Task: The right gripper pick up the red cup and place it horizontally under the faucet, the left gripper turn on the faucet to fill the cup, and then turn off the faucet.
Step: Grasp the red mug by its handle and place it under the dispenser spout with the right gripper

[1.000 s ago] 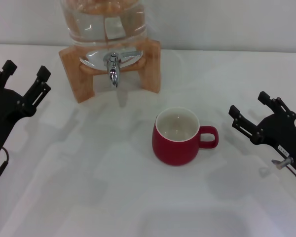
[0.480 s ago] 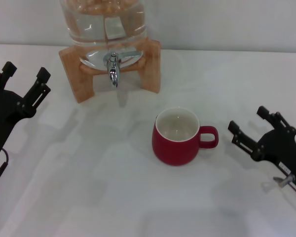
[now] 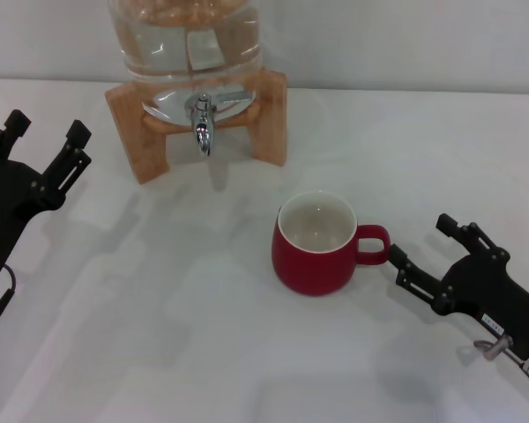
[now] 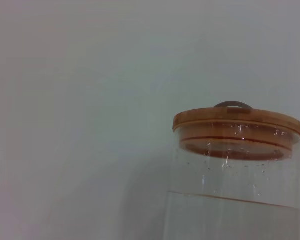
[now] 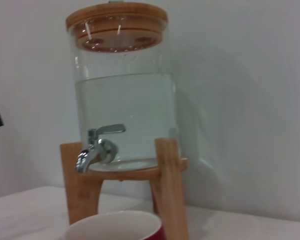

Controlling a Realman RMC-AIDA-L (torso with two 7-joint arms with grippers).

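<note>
With its fingers spread, the right claw (image 3: 421,255) sits just right of the red cup (image 3: 316,244) standing mid-tabletop (image 3: 203,335), near-right of the faucet (image 3: 201,121); a fingertip catching the handle could shove or tip it.

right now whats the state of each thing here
red cup: upright, empty, not under the spout
faucet: no water running
glass jar: mostly full, wooden lid on
right gripper: open, beside the cup handle
left gripper: open, off to the left
</note>
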